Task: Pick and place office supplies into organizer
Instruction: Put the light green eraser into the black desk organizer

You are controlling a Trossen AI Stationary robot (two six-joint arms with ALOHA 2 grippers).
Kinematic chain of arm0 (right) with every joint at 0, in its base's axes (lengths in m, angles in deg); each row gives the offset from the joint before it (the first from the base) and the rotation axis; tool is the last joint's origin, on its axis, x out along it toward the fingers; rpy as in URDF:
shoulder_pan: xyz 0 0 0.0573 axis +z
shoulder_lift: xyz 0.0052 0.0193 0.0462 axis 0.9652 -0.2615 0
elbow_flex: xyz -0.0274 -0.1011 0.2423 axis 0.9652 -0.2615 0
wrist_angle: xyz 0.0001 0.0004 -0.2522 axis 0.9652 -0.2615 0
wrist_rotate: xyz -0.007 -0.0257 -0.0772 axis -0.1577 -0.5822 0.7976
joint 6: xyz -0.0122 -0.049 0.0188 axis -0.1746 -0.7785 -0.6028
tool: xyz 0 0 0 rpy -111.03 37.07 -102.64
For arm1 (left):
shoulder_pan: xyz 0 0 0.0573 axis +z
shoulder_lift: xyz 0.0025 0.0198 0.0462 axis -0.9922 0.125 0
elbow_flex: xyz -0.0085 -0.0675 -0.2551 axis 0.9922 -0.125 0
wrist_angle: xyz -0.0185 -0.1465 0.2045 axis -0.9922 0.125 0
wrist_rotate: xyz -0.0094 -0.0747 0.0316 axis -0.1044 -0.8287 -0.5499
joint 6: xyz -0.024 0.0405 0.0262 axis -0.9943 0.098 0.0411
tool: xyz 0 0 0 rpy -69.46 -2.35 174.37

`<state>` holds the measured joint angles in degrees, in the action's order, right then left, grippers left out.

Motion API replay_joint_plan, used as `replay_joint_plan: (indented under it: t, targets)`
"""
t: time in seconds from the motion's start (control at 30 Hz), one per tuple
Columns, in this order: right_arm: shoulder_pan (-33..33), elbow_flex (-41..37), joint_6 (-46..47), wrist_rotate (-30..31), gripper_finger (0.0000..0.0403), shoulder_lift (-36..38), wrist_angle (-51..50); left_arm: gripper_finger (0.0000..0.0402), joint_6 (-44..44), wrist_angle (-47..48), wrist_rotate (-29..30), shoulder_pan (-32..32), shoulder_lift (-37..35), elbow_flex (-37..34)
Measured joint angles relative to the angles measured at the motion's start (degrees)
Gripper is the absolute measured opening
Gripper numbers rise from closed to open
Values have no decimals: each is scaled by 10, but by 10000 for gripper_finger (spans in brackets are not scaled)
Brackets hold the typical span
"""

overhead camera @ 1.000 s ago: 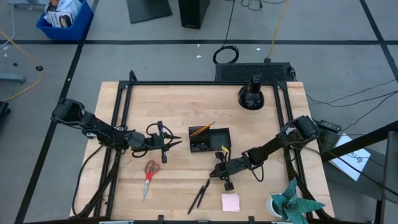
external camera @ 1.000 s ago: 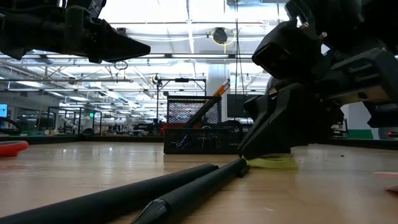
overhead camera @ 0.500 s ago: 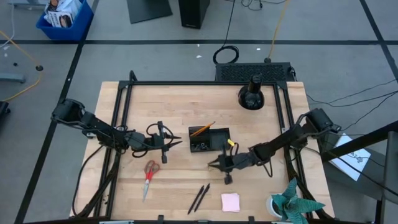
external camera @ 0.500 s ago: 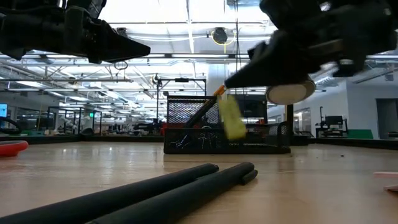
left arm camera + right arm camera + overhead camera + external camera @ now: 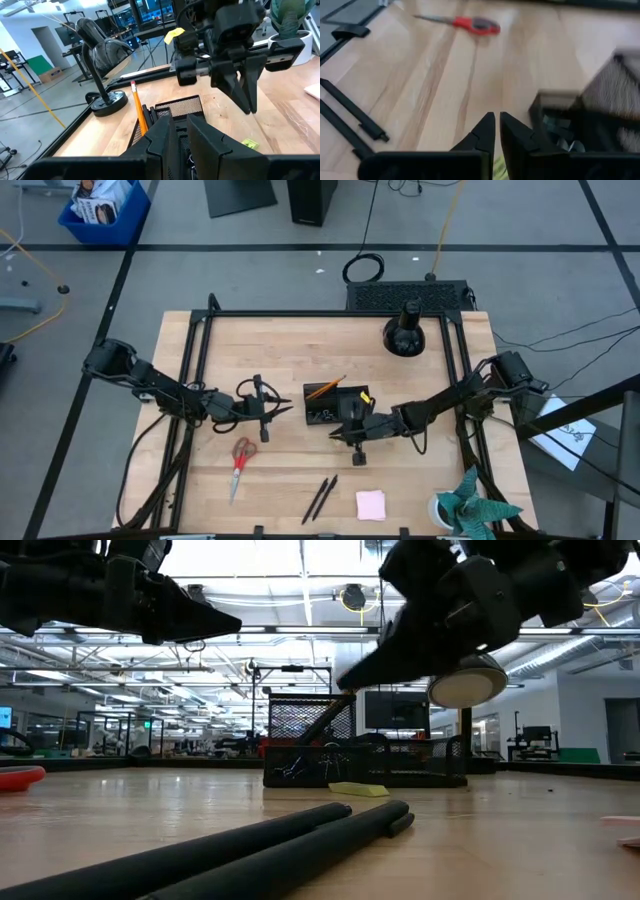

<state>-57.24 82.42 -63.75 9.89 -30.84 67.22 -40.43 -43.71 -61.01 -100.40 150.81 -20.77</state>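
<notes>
The black mesh organizer point(image 5: 336, 405) stands mid-table, with an orange pencil point(image 5: 325, 388) leaning out of its left compartment. The small yellow item point(image 5: 358, 789) lies flat on the table just in front of the organizer's near side, and it also shows in the left wrist view point(image 5: 250, 145). My right gripper point(image 5: 333, 433) hangs shut above it with nothing between its fingers point(image 5: 247, 102). My left gripper point(image 5: 285, 411) waits slightly open, level, left of the organizer. Red-handled scissors point(image 5: 241, 458), two black pens point(image 5: 320, 498) and a pink sticky-note pad point(image 5: 371, 504) lie nearer the front edge.
A round black domed object point(image 5: 404, 330) stands at the far right. A teal paper plant in a white cup point(image 5: 470, 508) stands at the near right corner. A black frame point(image 5: 200, 330) runs along the table's edges. Bare wood lies between the scissors and the organizer.
My right gripper has risen and gone toward the organizer, up and to the far left. Half a second ago the yellow item hung from its fingertips, clear of the table. The item has since dropped and lies flat before the organizer's near wall.
</notes>
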Motion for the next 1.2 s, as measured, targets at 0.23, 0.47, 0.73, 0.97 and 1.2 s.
replay_joint_plan:
  t: [0.23,0.47,0.73,0.97,1.2]
  targets:
    - [35,0,132,49,82,-24,-19,72,0,0,0,0,0,0]
    - [37,8,210,95,163,-98,-17,72,-1,0,0,0,0,0]
    - [38,68,192,115,186,-160,-40,72,-2,3,0,0,0,0]
    - [40,78,182,114,168,-165,-129,72,6,10,0,0,0,0]
    - [63,77,160,84,156,-165,-123,72,5,10,0,0,0,0]
